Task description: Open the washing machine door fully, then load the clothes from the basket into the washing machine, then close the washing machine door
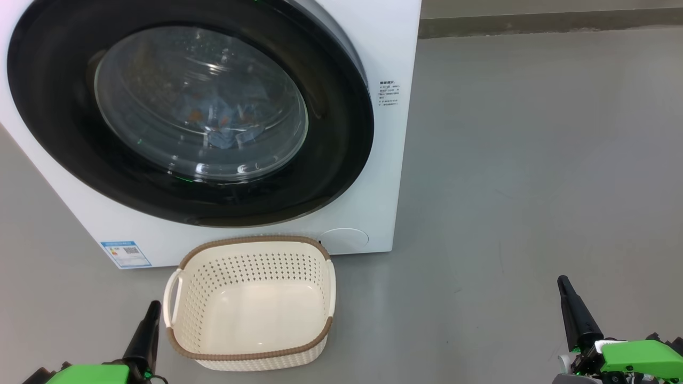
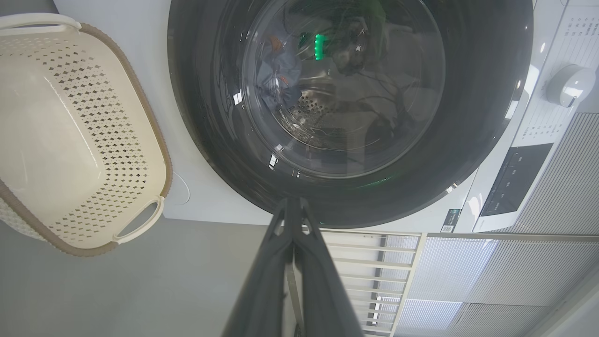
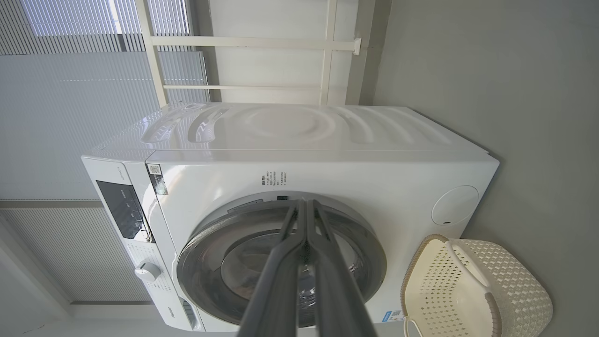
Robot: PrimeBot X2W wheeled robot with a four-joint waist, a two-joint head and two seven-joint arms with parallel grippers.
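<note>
Laundry sits behind the glass: the clothes (image 1: 221,122), light blue with orange specks, show as a bundle inside the drum, just right of centre in the round window in the head view. The washing machine door (image 1: 341,138) lies shut against the front of the washing machine (image 1: 387,181), and its wide black rim takes up the upper left of the frame. A blue label sticker (image 1: 126,254) is on the white front at the machine's lower left. The basket (image 1: 251,241) stands on the grey floor (image 1: 507,186) at bottom centre. Its far rim is just beside the foot of the machine, and its bare cream bottom shows all the way across.

The left hand (image 1: 153,308) rises from the lower left corner with its two dark fingers pressed together, holding nothing. In the frame its tip is just left of the basket's left handle. The right hand (image 1: 563,284) stands at the lower right, well apart from basket and machine, and is also fully closed on nothing.

In the left wrist view the closed fingers (image 2: 266,281) meet in a point at bottom centre, under the door's black rim. The basket is at the left edge and a control dial (image 2: 568,84) at the upper right. In the right wrist view the fingers come together at mid-frame, in front of the top of the door, and the basket sits in the lower right corner.
</note>
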